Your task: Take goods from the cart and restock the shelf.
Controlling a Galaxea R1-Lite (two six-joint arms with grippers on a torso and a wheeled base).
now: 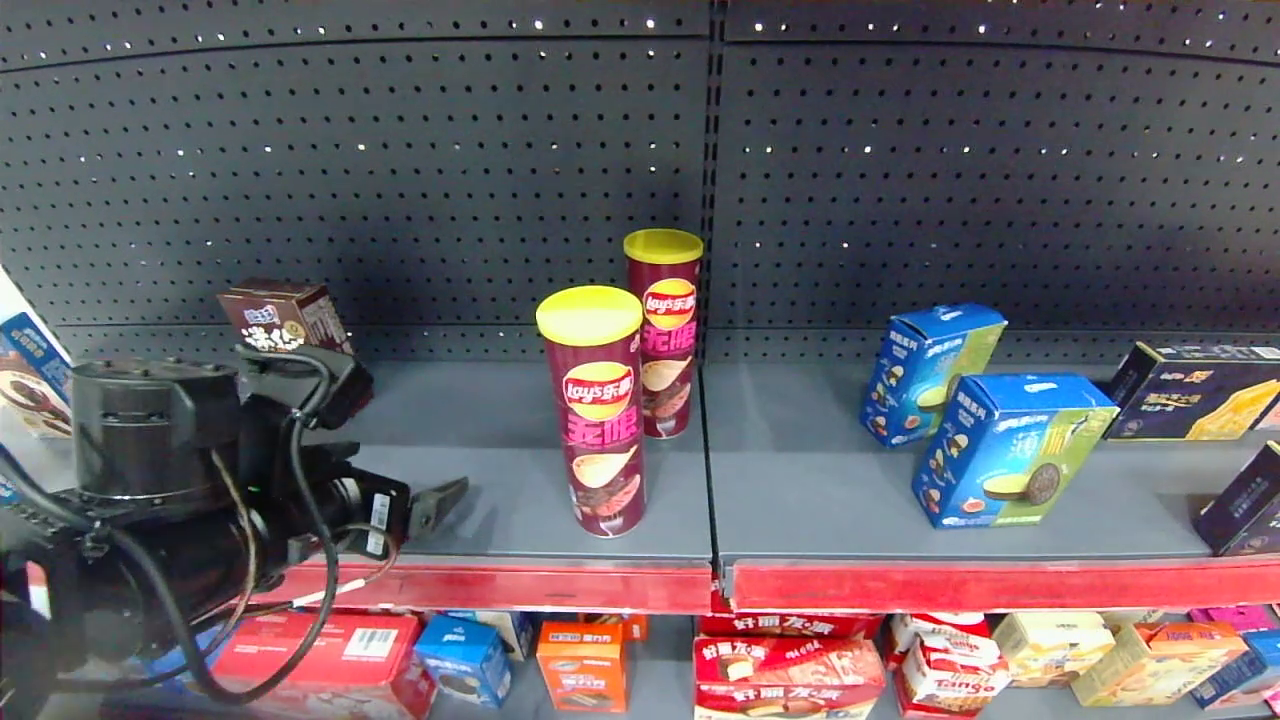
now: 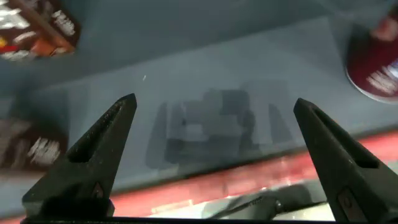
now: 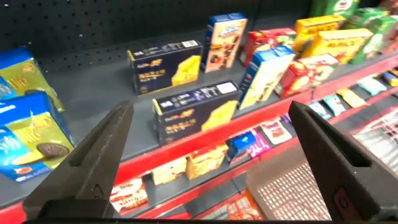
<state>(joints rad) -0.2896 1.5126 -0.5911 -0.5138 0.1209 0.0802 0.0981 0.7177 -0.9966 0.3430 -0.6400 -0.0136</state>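
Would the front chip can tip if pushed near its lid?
Probably: the front can is tall, narrow, upright on a small base. Once down, its round body would likely roll, perhaps off the nearby shelf edge.

**Stock on the grey shelf [image 1: 800, 480]**

Two maroon crisp tubes with yellow lids stand upright near the shelf's middle. The front tube [image 1: 597, 410] is close to the red front edge, and the rear tube [image 1: 663, 330] is just behind it, slightly to the right. Further right stand two blue biscuit boxes, each turned at an angle: the front box [image 1: 1010, 450] and the rear box [image 1: 930, 370].
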